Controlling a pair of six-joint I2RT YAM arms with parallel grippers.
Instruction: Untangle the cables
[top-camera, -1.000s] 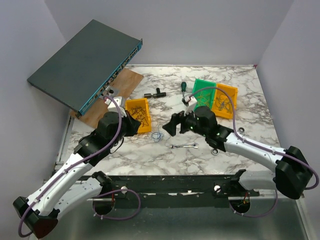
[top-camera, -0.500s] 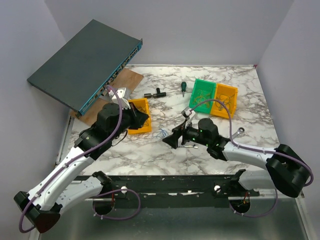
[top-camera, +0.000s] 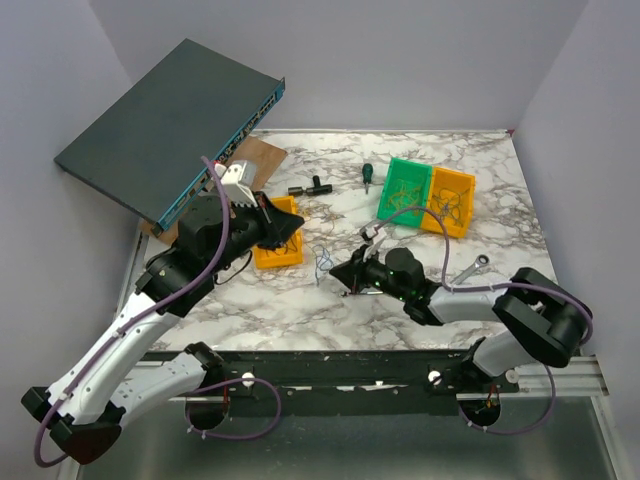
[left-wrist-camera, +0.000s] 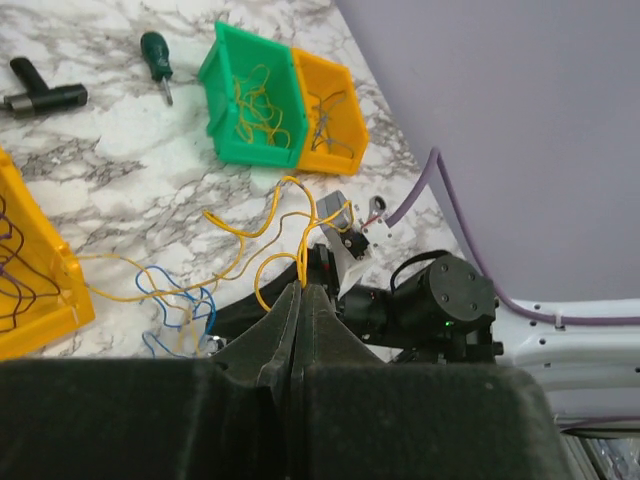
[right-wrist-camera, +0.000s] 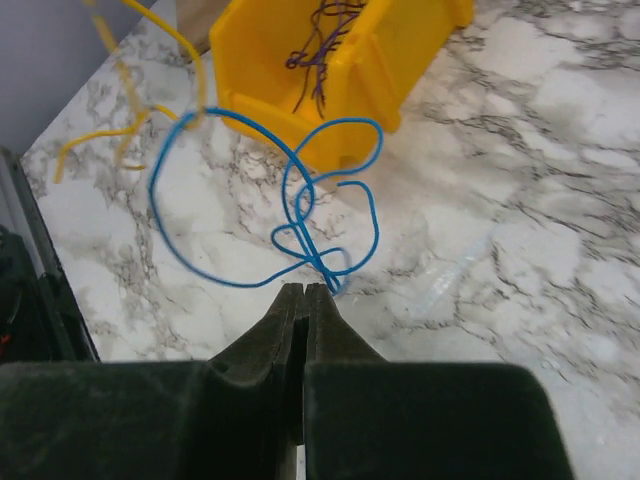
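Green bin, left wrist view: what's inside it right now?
A loose tangle of thin yellow wire loops lies inside the green bin, with bare green floor showing around it. Anything lying beneath the tangle is covered and cannot be made out.

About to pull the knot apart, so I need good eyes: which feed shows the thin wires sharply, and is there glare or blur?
Right wrist: blue wire crisp above the marble table, no glare; near foreground black and soft. Left wrist: yellow wire sharp, lower third dark. Top external: even light, soft shadows, blue wire only a faint scribble.
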